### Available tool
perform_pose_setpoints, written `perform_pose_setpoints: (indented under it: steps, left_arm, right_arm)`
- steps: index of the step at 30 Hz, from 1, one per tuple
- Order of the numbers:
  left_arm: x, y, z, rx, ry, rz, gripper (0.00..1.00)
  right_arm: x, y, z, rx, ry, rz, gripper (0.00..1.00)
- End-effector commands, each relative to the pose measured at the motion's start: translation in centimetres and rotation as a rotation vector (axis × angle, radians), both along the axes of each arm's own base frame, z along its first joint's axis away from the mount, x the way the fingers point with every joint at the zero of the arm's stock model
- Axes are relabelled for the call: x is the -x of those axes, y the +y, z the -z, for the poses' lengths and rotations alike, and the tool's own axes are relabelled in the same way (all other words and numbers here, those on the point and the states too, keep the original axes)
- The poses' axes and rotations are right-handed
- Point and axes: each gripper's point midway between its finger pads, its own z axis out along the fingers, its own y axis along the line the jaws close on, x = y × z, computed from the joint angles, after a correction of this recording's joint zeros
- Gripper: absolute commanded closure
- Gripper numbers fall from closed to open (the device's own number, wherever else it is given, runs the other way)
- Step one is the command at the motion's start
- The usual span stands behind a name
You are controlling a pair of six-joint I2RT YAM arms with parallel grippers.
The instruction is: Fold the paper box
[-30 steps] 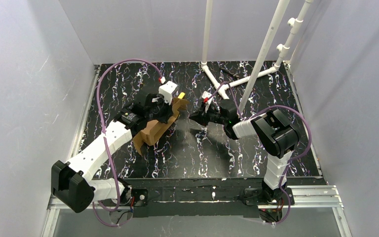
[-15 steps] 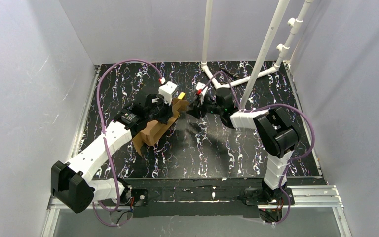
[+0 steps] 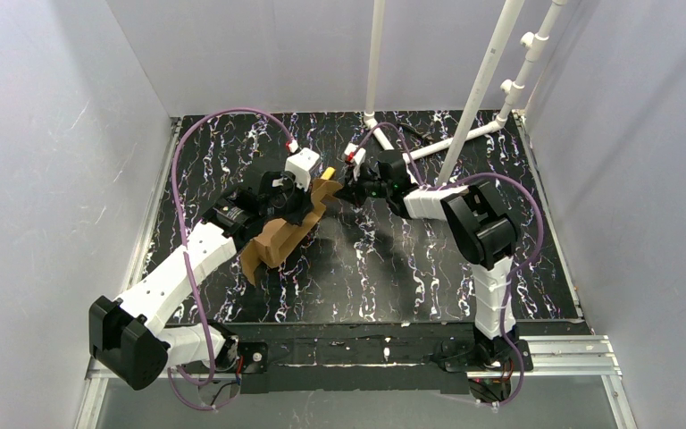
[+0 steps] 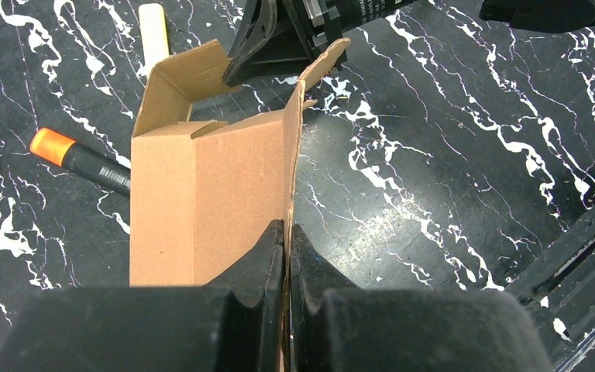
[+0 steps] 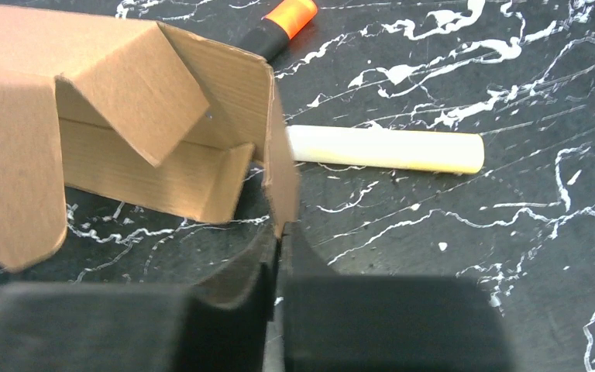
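The paper box is brown corrugated cardboard, partly formed, lying left of the table's middle with its end flaps open. My left gripper is shut on one side panel's edge; in the left wrist view its fingertips pinch the thin wall of the box. My right gripper has reached the box's far end from the right. In the right wrist view it is shut on the lower tip of an upright end flap of the box.
A black marker with an orange cap and a cream stick lie on the black marbled table just beyond the box. A white pipe frame stands at the back right. Grey walls enclose three sides.
My right gripper has moved left and farther back to the box's end flap, opened briefly and shut on it. The left gripper and box have barely moved.
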Motion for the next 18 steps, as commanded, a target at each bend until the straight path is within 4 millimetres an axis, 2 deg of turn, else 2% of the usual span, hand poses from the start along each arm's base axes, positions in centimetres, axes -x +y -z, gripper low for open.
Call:
perform_pose_setpoints:
  steps: [1,7,13,15,18]
  left_arm:
    - [0.3,0.1,-1.3,0.020,-0.025,-0.004,1.00]
    - [0.0,0.1,-2.4,0.085,-0.041,-0.062,1.00]
    - [-0.1,0.0,-2.6,0.143,-0.049,-0.099,1.00]
    - [-0.1,-0.2,-2.2,0.155,-0.034,-0.101,1.00]
    - [0.2,-0.7,-1.6,0.165,-0.011,-0.083,1.00]
  right_arm:
    - [0.2,0.5,-3.1,-0.073,-0.046,-0.029,0.99]
    - [2.0,-1.3,-3.5,-0.089,-0.087,0.017,0.99]
    - [3.4,-4.1,-2.3,-0.079,-0.103,0.167,0.99]
    - [4.3,-4.6,-2.2,-0.094,-0.127,0.196,0.99]
    - [5.5,-4.3,-1.8,-0.098,-0.141,0.217,0.99]
